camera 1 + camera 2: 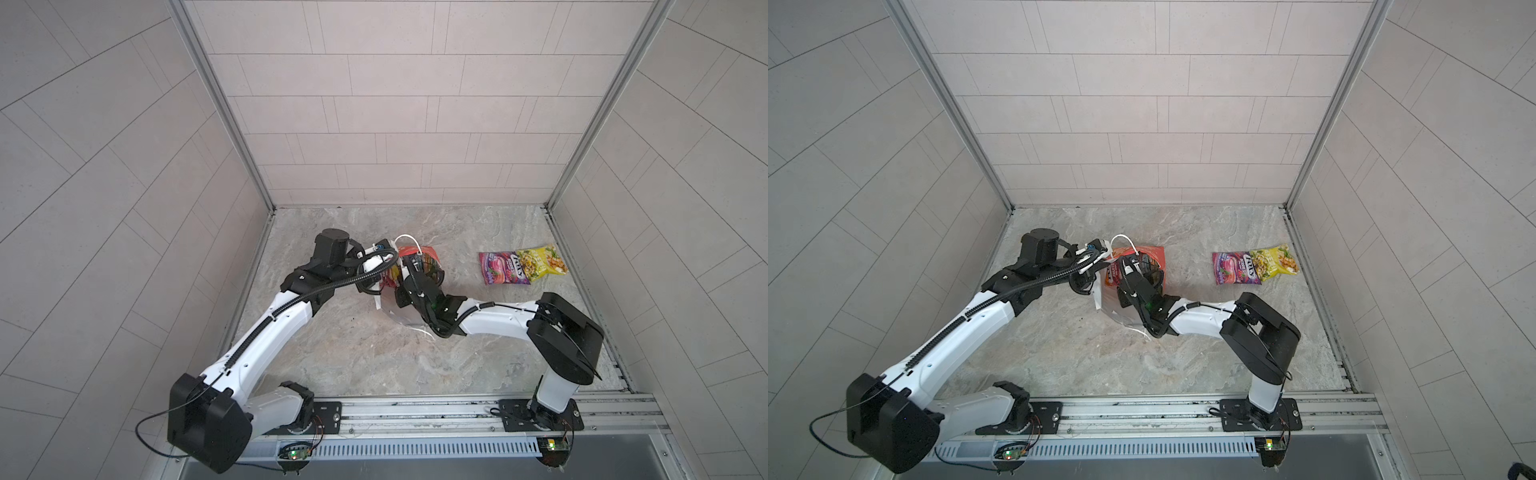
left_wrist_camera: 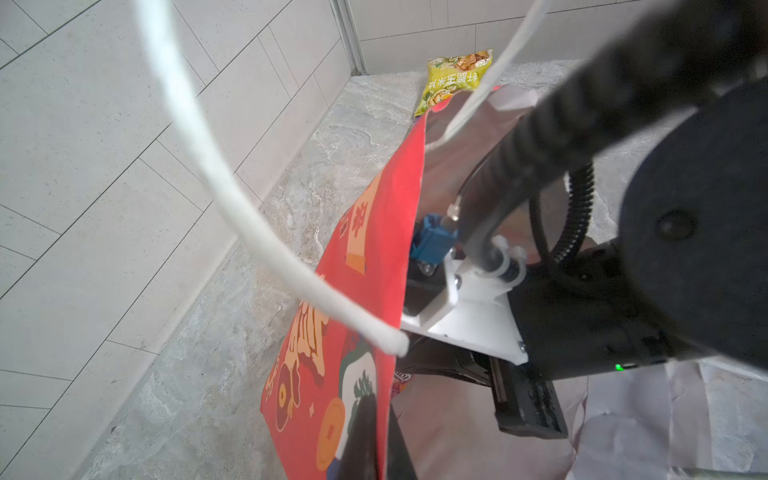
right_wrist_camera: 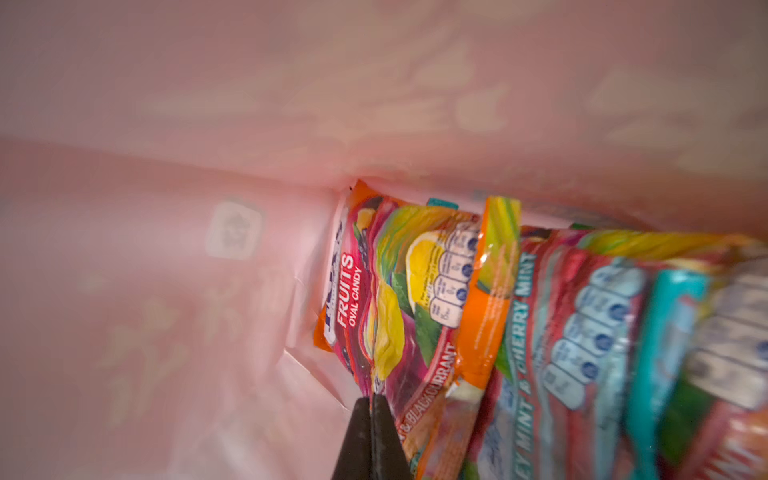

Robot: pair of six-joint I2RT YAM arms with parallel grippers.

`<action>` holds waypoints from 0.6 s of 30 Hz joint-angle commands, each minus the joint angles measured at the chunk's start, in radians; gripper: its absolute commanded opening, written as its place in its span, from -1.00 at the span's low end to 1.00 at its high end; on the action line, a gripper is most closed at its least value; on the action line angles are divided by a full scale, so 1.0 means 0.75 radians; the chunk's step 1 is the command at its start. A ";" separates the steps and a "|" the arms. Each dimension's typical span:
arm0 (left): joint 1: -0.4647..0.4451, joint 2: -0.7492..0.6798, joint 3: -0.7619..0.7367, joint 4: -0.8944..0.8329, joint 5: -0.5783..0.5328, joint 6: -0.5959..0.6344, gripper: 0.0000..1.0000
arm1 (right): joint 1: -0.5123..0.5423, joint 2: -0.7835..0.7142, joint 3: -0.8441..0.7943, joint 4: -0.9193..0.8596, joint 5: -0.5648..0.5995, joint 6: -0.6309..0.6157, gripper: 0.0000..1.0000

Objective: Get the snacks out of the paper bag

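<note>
deep in bag [image 3: 166, 124] — snacks [image 3: 415, 291], touching right hand [image 3: 372, 401]

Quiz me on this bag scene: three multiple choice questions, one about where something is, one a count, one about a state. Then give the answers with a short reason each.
1. In the top views, where do the loose packets lie relative to the paper bag?
A. To its right, on the table
B. To its left
C. On the front rail

2. How many packets lie outside the bag?
A. One
B. Two
C. Four

3. How is the right gripper?
A. Open, above the table
B. Shut, inside the bag
C. Shut, outside the bag

Answers:
1 A: the purple packet and the yellow packet lie between the bag and the right wall.
2 B: only those two show on the table.
3 B: the right wrist view shows its tips closed at the edge of the Fruits packet, with the bag's pale inside around them.
</note>
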 commanded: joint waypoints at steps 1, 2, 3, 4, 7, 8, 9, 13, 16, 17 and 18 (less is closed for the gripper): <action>-0.014 -0.013 0.008 0.076 0.044 0.028 -1.00 | 0.013 -0.081 -0.018 -0.011 -0.016 -0.041 -1.00; -0.012 -0.012 0.006 0.076 0.044 0.027 -1.00 | 0.016 -0.093 -0.022 -0.014 -0.014 -0.050 -1.00; -0.013 -0.009 0.009 0.077 0.044 0.027 -1.00 | 0.017 -0.104 -0.030 -0.012 -0.011 -0.055 -1.00; -0.014 -0.006 0.009 0.076 0.045 0.028 -1.00 | 0.016 -0.106 -0.035 -0.014 -0.002 -0.045 -1.00; -0.014 0.000 0.015 0.076 0.052 0.024 -1.00 | 0.016 -0.088 -0.021 -0.028 0.015 -0.035 -0.52; -0.013 0.002 0.015 0.077 0.051 0.024 -1.00 | 0.016 -0.077 -0.011 -0.035 0.016 -0.035 -0.32; -0.013 0.002 0.015 0.076 0.051 0.022 -1.00 | 0.016 -0.064 0.001 -0.044 0.021 -0.027 -0.24; -0.014 -0.006 0.014 0.077 0.053 0.023 -1.00 | 0.004 0.002 0.031 -0.038 0.023 0.000 -0.04; -0.014 -0.005 0.014 0.077 0.055 0.020 -1.00 | 0.003 0.051 0.069 -0.057 0.056 0.011 0.09; -0.013 -0.006 0.014 0.077 0.056 0.018 -1.00 | 0.005 0.069 0.080 -0.057 0.062 0.012 0.11; -0.014 -0.005 0.015 0.077 0.060 0.019 -1.00 | 0.004 0.093 0.095 -0.055 0.062 0.012 0.11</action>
